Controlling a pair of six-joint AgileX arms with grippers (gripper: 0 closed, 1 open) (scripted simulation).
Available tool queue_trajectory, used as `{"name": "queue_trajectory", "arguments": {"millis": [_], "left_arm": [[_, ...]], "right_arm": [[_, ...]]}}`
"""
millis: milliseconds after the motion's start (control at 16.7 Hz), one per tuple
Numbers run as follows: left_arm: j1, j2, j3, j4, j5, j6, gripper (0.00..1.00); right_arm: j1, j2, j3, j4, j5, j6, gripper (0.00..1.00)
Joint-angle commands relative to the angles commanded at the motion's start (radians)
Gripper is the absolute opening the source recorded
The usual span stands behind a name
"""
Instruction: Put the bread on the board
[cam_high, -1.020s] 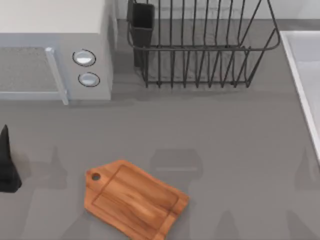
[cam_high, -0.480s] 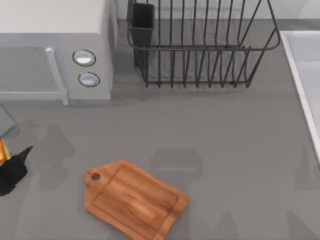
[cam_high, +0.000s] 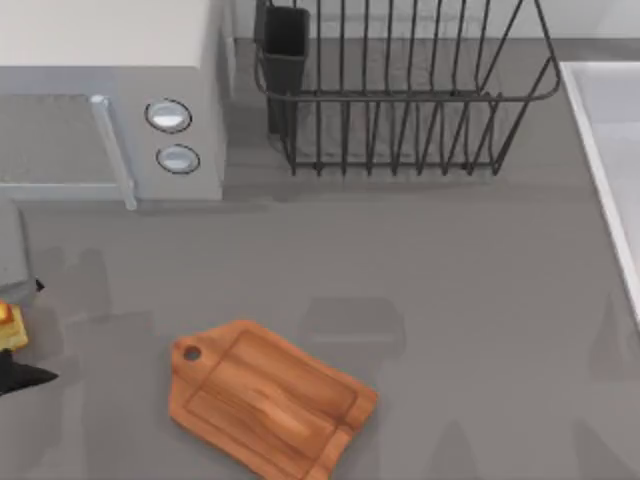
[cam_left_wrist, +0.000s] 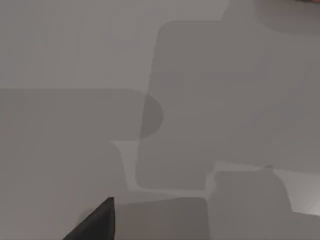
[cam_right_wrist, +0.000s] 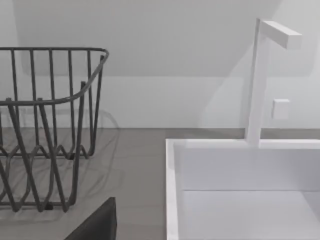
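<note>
Just beside left tool (cam_high: 12, 350): bread (cam_high: 9, 325).

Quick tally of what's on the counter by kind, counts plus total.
Bread: 1
Cutting board: 1
Microwave: 1
Wire dish rack: 1
Sink: 1
Total: 5

Even light, soft overlapping shadows

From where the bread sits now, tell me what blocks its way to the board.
Nothing visible does. The bread is at the top view's left edge by the left gripper; bare grey table lies between it and the board, whose top is free.
</note>
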Motion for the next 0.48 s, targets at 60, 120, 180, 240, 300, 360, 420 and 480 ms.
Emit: {"name": "queue_trajectory", "arguments": {"millis": [60, 120, 180, 240, 300, 360, 420, 480], "left_arm": [[0.03, 0.061, 0.024, -0.048, 0.027, 0.035, 1.0], [0.061, 0.123, 0.05, -0.096, 0.056, 0.072, 1.0], [0.094, 0.186, 0.077, -0.144, 0.088, 0.116, 1.0], [0.128, 0.254, 0.106, -0.187, 0.125, 0.173, 1.0], [0.163, 0.32, 0.136, -0.227, 0.163, 0.238, 1.0], [0.201, 0.383, 0.165, -0.265, 0.204, 0.309, 1.0], [0.24, 0.437, 0.194, -0.301, 0.245, 0.385, 1.0], [0.282, 0.483, 0.222, -0.336, 0.289, 0.461, 1.0]], "right_arm": [[0.0, 0.0, 0.0, 0.0, 0.0, 0.0, 1.0], [0.0, 0.0, 0.0, 0.0, 0.0, 0.0, 1.0], [0.0, 0.0, 0.0, 0.0, 0.0, 0.0, 1.0], [0.0, 0.0, 0.0, 0.0, 0.0, 0.0, 1.0], [0.0, 0.0, 0.0, 0.0, 0.0, 0.0, 1.0], [0.0, 0.0, 0.0, 0.0, 0.0, 0.0, 1.0], [0.0, 0.0, 0.0, 0.0, 0.0, 0.0, 1.0], [0.0, 0.0, 0.0, 0.0, 0.0, 0.0, 1.0]]}}
